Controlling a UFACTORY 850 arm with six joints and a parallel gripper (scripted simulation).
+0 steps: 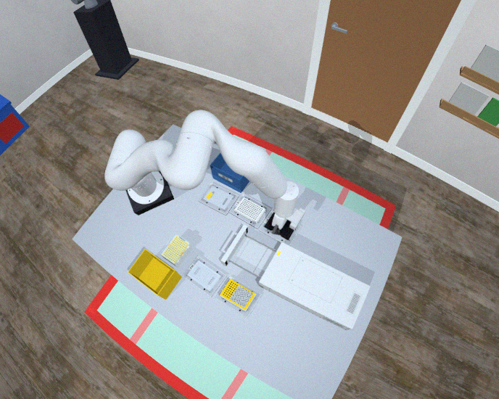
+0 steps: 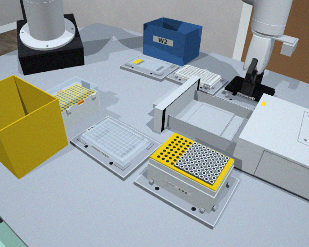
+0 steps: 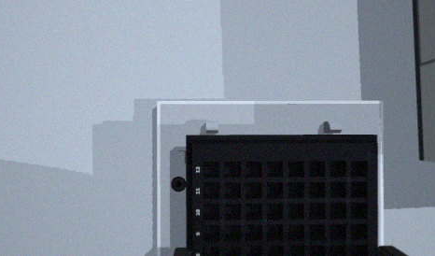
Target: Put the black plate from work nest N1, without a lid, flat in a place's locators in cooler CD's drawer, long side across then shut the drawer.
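Note:
My gripper (image 1: 279, 228) (image 2: 253, 85) (image 3: 284, 252) is shut on the black plate (image 1: 288, 233) (image 2: 235, 84) (image 3: 285, 202), one finger at each long side. The plate has no lid and is level. It hangs a little above its nest (image 2: 240, 103) (image 3: 271, 114), whose corner locators show past the plate's edge in the wrist view. The white cooler (image 1: 314, 285) (image 2: 284, 124) stands beside the nest. Its drawer (image 1: 233, 245) (image 2: 200, 132) is pulled out, with no plate on the visible floor. The cooler's yellow lamp (image 1: 278, 252) (image 2: 263, 103) is lit. The gripper hides the plate's middle.
A white plate (image 1: 249, 209) (image 2: 198, 74) sits in the adjoining nest. The blue bin (image 1: 228, 173) (image 2: 173, 42) stands behind. The clear-lidded plate (image 1: 204, 274) (image 2: 117, 140), yellow tip rack (image 1: 238, 294) (image 2: 192, 161), lidded tip box (image 1: 175, 249) (image 2: 81, 111) and yellow bin (image 1: 153, 274) (image 2: 40, 138) stand opposite.

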